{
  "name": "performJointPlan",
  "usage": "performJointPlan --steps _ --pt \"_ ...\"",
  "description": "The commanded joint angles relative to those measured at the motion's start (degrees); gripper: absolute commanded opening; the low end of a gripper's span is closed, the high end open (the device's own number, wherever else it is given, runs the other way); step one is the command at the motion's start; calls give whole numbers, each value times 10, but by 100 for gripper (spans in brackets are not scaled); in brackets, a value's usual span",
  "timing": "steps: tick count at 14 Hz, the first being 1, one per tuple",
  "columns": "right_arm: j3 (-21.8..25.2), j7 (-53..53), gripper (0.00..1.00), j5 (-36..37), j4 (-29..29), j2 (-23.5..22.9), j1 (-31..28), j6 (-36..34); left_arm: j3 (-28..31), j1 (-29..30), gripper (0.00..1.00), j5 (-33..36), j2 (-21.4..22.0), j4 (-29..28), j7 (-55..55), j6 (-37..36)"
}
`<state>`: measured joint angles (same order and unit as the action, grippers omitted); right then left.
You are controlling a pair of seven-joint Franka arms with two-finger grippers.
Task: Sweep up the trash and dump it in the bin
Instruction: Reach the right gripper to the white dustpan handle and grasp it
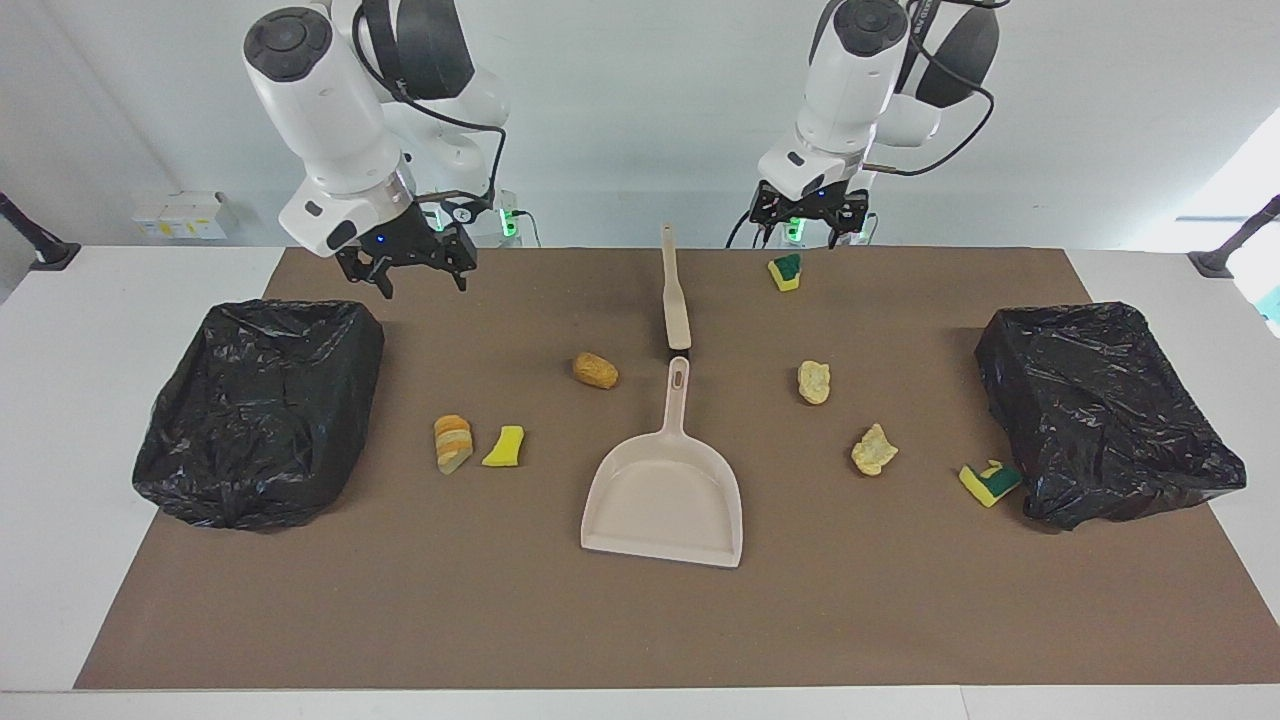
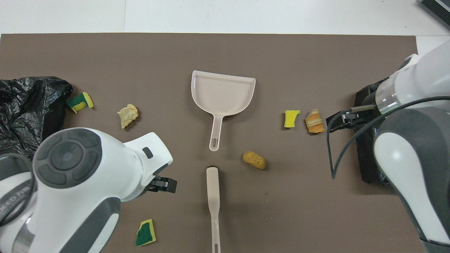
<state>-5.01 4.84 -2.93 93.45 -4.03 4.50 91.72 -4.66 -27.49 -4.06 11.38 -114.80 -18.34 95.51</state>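
At the middle of the worktop, on the brown mat (image 1: pixel 400 600), the beige dustpan (image 1: pixel 665 490) lies mouth away from the robots. I read the facing view as a dial centred on it, twelve toward the robots. The brush (image 1: pixel 676 290) lies at twelve, its long axis running straight along the twelve-to-six line, slim handle toward the robots and bristle end just short of the dustpan's handle. The left hand (image 1: pixel 810 215) hangs at about one o'clock, short of the green-faced sponge bit (image 1: pixel 786 271), fingers spread and empty. The brush handle's tip lies at roughly eleven o'clock from it. The right hand (image 1: pixel 405 262), also spread and empty, hangs between ten and eleven, over the mat near one black-bagged bin (image 1: pixel 262 410). By my reading the left hand is the nearer to the brush, and gripping it would likely call for a short reach back and sideways with the fingers set across that axis. The trash is scattered on the mat, none in the dustpan: a brown bread-like chunk (image 1: pixel 595 370) at eleven, a striped orange chunk (image 1: pixel 452 443) and a plain yellow sponge bit (image 1: pixel 504 446) at nine, pale crumpled foam lumps at two (image 1: pixel 814 382) and three (image 1: pixel 874 450), and another green-faced sponge scrap (image 1: pixel 990 483) at three, against the other bin (image 1: pixel 1105 410). All look light, soft and irregular, easy to push.
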Motion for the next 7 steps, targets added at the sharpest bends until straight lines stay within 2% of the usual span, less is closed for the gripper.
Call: performJointPlan --steps 1,5,7 --pt "-1 39 100 -22 2 -33 24 44 11 -40 100 -17 38 -93 -18 75" --pt "-1 122 100 -34 8 -80 73 102 11 -138 100 -17 30 -162 -151 163" --pt "-1 161 100 -34 8 -98 96 127 11 -193 100 -17 22 -200 -243 229"
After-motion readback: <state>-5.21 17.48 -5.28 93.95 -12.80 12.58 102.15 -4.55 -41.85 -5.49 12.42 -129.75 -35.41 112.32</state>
